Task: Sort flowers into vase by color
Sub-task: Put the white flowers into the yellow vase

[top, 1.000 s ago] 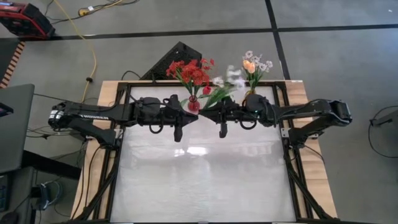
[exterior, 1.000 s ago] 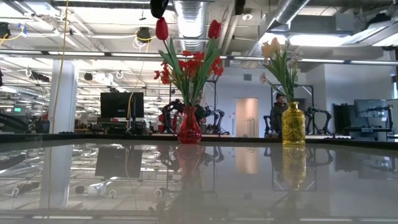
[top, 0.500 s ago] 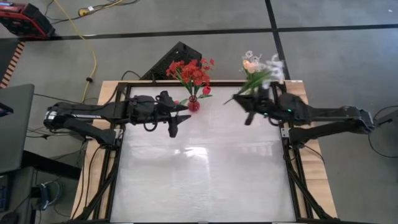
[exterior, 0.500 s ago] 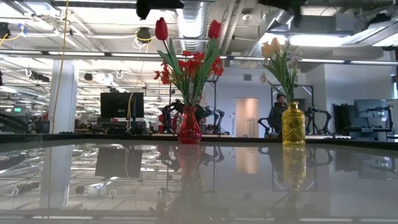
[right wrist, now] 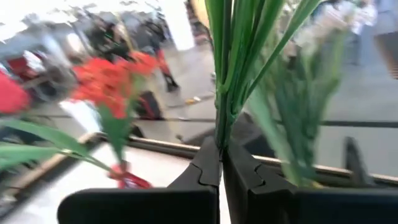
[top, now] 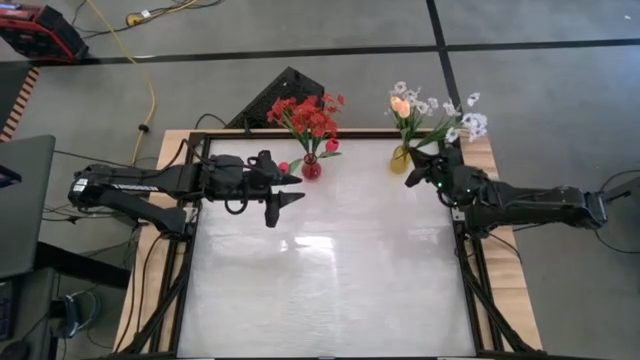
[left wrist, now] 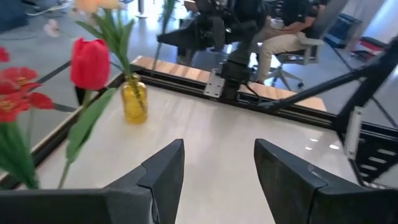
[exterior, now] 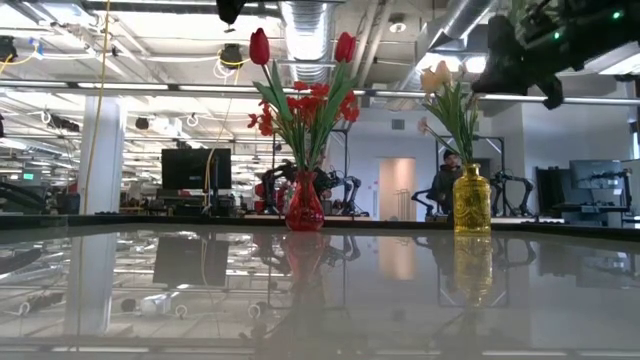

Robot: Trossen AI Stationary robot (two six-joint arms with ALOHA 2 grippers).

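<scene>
A red vase (top: pixel 311 168) with red tulips and red blossom clusters (top: pixel 305 115) stands on its base at the table's far edge. A yellow vase (top: pixel 400 158) with a cream-peach tulip (top: pixel 400 105) stands to its right. My right gripper (top: pixel 434 160) hovers high beside the yellow vase, shut on a spray of small white blossoms (top: pixel 465 122). My left gripper (top: pixel 283 197) is open and empty, above the table just near and left of the red vase. The low view shows both vases (exterior: pixel 305 205) (exterior: pixel 472 200) and my right gripper (exterior: pixel 520 60) above. My right gripper pinches the green stems of the white spray (right wrist: pixel 222 118) between its two fingers (right wrist: pixel 208 165). The stems run on past the fingertips, with the blossoms pointing toward the table's far right. The spray is lifted clear of the table and of the yellow vase.
The white tabletop (top: pixel 330 290) lies open toward the near edge. A wooden and metal frame (top: pixel 470 260) borders the table. A person sits beyond the table in the left wrist view (left wrist: pixel 292 25).
My right gripper has carried the white spray from beside the red vase toward the table's right and far edge, turning about, and now stands by the yellow vase. My left gripper has drawn back a little toward the table's left.
</scene>
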